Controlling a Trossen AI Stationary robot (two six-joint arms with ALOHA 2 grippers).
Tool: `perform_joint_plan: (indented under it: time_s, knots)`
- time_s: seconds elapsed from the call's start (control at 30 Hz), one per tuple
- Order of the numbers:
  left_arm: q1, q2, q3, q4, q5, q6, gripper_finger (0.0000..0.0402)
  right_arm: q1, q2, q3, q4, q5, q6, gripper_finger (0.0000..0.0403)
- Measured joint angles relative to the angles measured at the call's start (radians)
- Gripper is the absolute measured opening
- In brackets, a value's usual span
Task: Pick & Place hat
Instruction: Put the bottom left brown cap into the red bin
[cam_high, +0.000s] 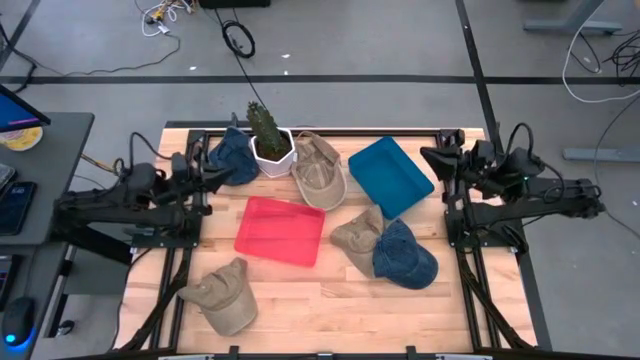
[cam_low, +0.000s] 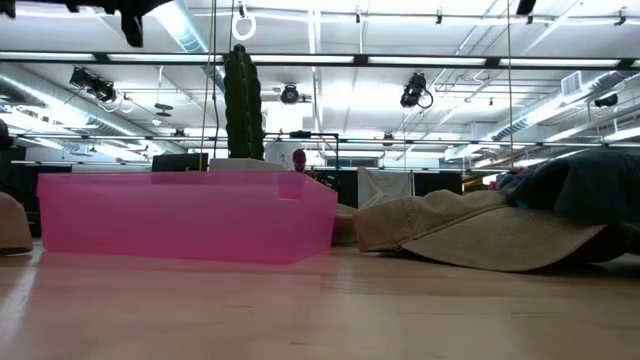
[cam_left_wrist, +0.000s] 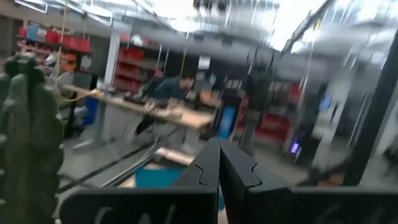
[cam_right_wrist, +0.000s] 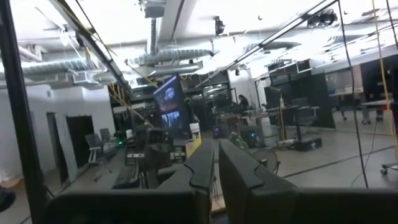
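Observation:
Several caps lie on the table. In the high view there is a blue denim cap (cam_high: 237, 155) beside the cactus, a tan cap (cam_high: 318, 172) at the far middle, and a tan cap (cam_high: 358, 232) under the edge of another denim cap (cam_high: 405, 256). A third tan cap (cam_high: 221, 296) lies near left. My left gripper (cam_high: 214, 166) is shut and held up at the far left, next to the denim cap; its shut fingers (cam_left_wrist: 219, 169) face the room. My right gripper (cam_high: 432, 160) is shut and held up at the far right, its fingers (cam_right_wrist: 216, 167) level.
A pink tray (cam_high: 281, 231) sits at the table's middle and a blue tray (cam_high: 391, 176) lies far right of it. A cactus in a white pot (cam_high: 268, 142) stands at the far edge. In the low view the pink tray (cam_low: 185, 215) and tan cap (cam_low: 470, 230) fill the front.

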Motion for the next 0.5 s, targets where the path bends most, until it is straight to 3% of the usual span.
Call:
perform_joint_plan:
  time_s: [0.1, 0.3, 0.5]
  knots:
    - [0.0, 0.07, 0.1, -0.135, 0.0, 0.051, 0.0003, 0.0, 0.036, 0.047, -0.045, -0.004, 0.018, 0.0029]
    - [0.0, 0.16, 0.275, -0.317, 0.001, 0.142, 0.0003, 0.0, 0.096, 0.126, -0.12, -0.007, 0.279, 0.0029]
    - [0.0, 0.201, 0.435, -0.469, 0.001, 0.237, 0.0003, 0.001, 0.164, 0.244, -0.272, -0.092, 0.351, 0.0029]
